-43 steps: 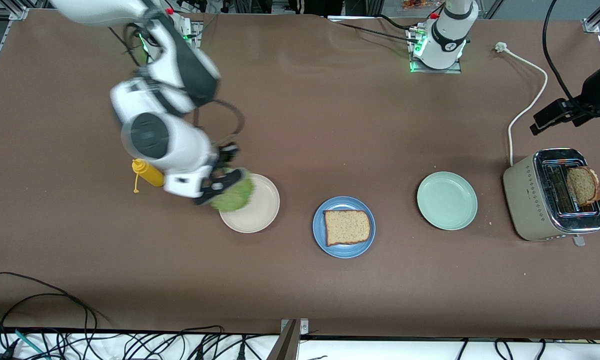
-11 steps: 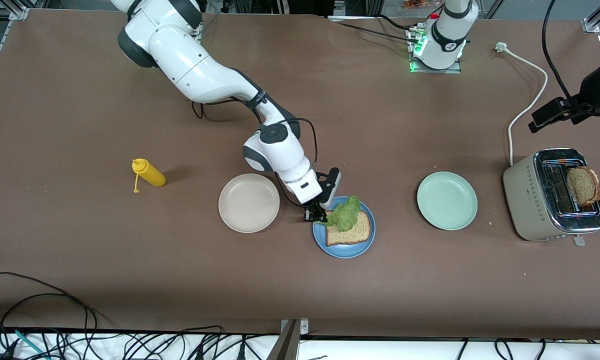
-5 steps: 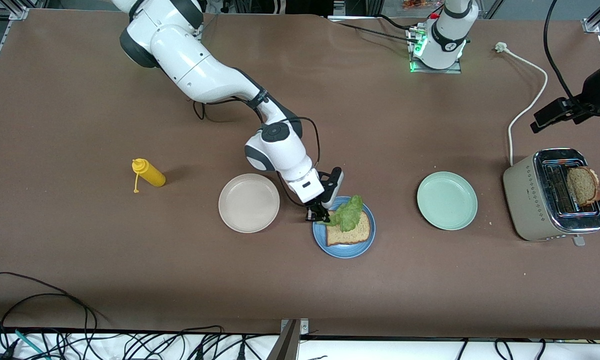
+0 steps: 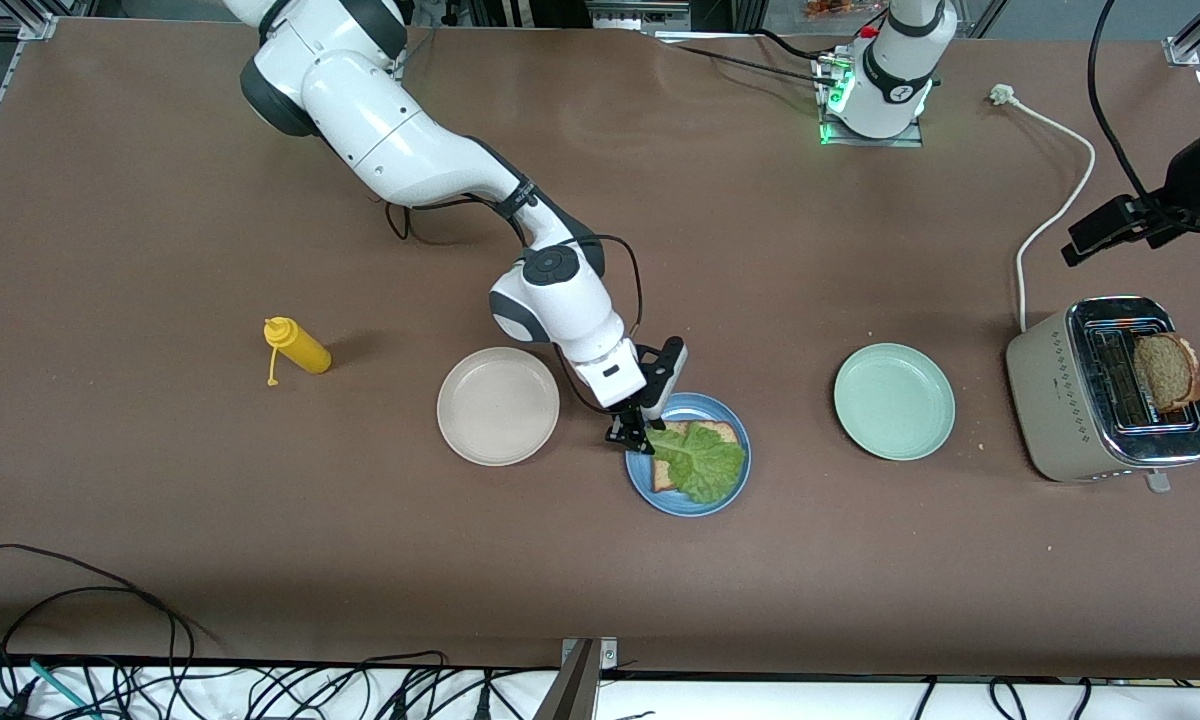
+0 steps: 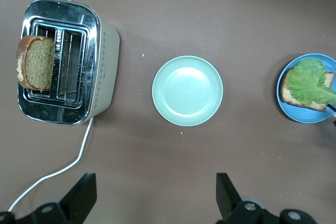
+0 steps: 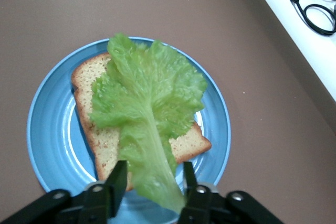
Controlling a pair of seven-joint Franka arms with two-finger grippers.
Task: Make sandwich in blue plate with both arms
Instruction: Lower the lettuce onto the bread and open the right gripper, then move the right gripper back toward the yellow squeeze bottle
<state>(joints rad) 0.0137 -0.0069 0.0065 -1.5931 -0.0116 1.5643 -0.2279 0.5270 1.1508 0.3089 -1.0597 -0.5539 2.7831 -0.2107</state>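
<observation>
Right wrist view gives us right gripper (image 6: 152, 179) fingers parted around the lettuce leaf (image 6: 147, 114) stem, over blue plate (image 6: 47, 129). Left gripper (image 5: 155, 198) open above the table (image 5: 157, 145), waiting.

A crinkly green lettuce leaf (image 6: 147, 124) lies flat across a square brown bread slice (image 6: 105, 145) on the round blue plate (image 6: 47, 129). Its stem end lies between the parted fingers of the right gripper (image 6: 152, 190), which sits low at the plate's rim. The bread's darker crust shows around the leaf. A second brown slice (image 4: 1167, 372) stands upright, well apart from that gripper.
</observation>
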